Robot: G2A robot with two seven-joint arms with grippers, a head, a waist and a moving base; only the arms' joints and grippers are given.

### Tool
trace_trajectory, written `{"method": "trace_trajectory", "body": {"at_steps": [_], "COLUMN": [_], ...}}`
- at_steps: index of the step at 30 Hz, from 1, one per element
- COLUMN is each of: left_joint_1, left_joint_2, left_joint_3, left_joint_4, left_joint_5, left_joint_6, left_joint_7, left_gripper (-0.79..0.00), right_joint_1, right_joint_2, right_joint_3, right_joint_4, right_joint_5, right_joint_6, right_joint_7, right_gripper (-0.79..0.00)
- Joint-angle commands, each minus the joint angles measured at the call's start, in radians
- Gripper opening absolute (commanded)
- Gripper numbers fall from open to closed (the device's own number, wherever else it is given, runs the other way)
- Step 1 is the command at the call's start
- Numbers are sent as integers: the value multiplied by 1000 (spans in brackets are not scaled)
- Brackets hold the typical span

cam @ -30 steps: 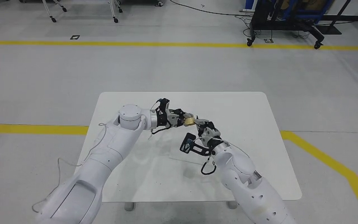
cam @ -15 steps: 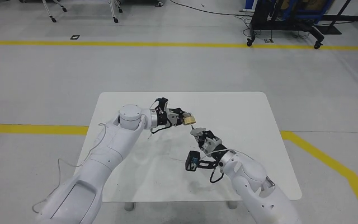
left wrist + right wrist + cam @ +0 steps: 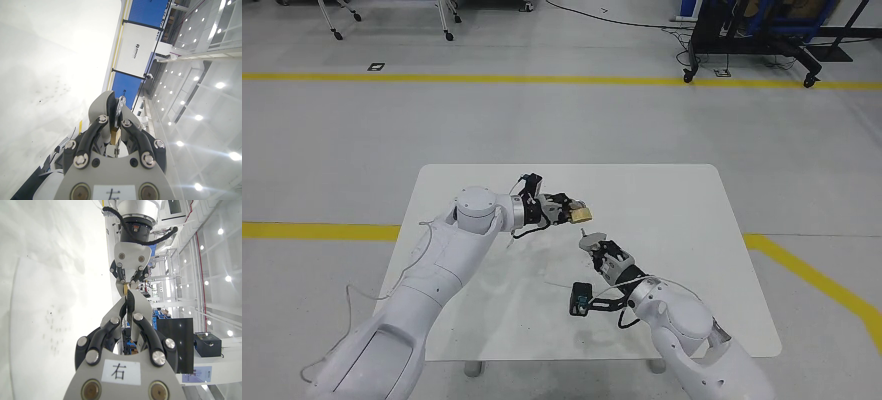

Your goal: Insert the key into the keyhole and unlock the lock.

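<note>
While the brass lock [image 3: 115, 136] stays clamped between the fingers of the left claw [image 3: 116, 106], held above the white table [image 3: 682, 200], the right claw [image 3: 587, 238] has drawn back. A second ago its tips met the lock; now they sit a short way off, facing it across an open gap. Its fingers are pressed together, but whether the key lies between them or remains in the keyhole is too small to tell. My reading: either the insertion attempt has ended and needs lining up again, or the key is seated and only the turn remains.
</note>
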Motion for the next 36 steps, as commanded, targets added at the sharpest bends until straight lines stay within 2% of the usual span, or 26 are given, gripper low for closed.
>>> {"method": "trace_trajectory", "body": {"at_steps": [1,36], "left_joint_1": [1,-8], "left_joint_2": [0,-11], "left_joint_3": [-1,-3], "left_joint_4": [-1,15], "left_joint_5": [3,26], "left_joint_6": [0,13], "left_joint_7": [-2,-35], "left_gripper": [-785,-785], "right_joint_1": [10,90], "right_joint_2": [-2,-25], "right_joint_3": [-7,-67], "right_joint_4": [4,60], "right_joint_5": [-2,-52], "right_joint_6": [-4,-36], "right_joint_7": [10,183], "right_gripper": [-785,-785]}}
